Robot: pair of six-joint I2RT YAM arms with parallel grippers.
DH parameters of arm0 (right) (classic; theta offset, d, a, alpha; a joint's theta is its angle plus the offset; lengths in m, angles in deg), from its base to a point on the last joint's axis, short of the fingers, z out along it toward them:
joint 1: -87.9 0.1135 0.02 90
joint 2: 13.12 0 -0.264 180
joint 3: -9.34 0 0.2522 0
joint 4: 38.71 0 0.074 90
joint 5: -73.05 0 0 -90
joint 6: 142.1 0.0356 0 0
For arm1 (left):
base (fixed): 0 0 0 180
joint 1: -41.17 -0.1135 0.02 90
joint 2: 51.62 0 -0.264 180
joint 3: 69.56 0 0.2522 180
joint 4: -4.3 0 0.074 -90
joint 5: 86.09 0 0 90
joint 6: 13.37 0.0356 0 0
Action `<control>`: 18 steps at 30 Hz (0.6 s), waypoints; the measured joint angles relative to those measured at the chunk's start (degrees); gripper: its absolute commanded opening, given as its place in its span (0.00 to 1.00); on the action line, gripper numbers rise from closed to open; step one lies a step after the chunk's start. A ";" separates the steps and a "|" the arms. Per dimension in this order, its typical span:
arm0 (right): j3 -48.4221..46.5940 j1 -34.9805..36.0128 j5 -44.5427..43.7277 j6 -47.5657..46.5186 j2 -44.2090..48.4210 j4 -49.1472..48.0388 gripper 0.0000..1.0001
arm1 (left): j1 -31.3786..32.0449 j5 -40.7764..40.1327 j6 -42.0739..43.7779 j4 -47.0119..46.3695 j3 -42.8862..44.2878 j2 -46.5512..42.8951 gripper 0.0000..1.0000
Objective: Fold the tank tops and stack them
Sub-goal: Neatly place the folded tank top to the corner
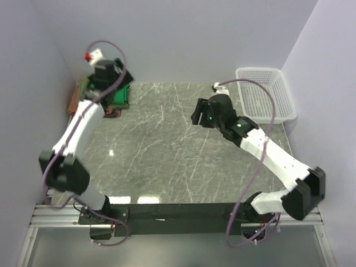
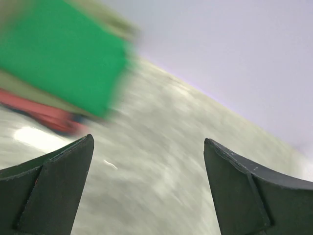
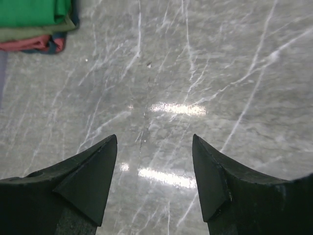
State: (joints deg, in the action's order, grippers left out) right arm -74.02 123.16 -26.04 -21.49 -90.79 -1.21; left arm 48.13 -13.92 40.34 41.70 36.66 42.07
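Note:
The three tank tops lie folded in one stack at the table's far left. The bright green top point(image 1: 119, 94) is uppermost, the olive one point(image 3: 29, 33) under it, the rust-red one point(image 1: 74, 102) at the bottom. The stack shows blurred in the left wrist view, with the green top point(image 2: 63, 56) above the red point(image 2: 46, 113). It also shows at the top left of the right wrist view point(image 3: 32, 12). My left gripper point(image 2: 148, 144) is open and empty, just right of the stack, hovering by it point(image 1: 114, 75). My right gripper point(image 3: 155, 139) is open and empty over bare marble point(image 1: 199, 113).
A white plastic mesh basket point(image 1: 266, 94) stands at the far right corner. The grey marble tabletop point(image 1: 172, 150) is walled at the back and on both sides. A red and white fitting point(image 1: 92, 54) sits on the left arm's wrist.

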 measured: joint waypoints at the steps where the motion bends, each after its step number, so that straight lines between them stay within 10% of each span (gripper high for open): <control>1: 0.61 -0.17 -0.76 0.02 2.16 0.55 0.70 | 4.11 0.09 -0.22 -1.53 -3.26 -3.61 0.99; 9: 12.07 -0.17 -7.06 0.57 22.97 3.23 0.76 | 35.19 -0.07 -1.81 -6.19 -34.32 -24.70 0.99; 18: 28.17 -0.17 -9.60 2.62 43.01 4.57 0.83 | 41.59 -1.66 -4.94 -4.17 -45.35 -34.23 0.99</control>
State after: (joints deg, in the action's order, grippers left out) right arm -45.85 122.99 -35.63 -18.87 -47.78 3.36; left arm 89.73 -15.58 35.40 37.53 -8.69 7.84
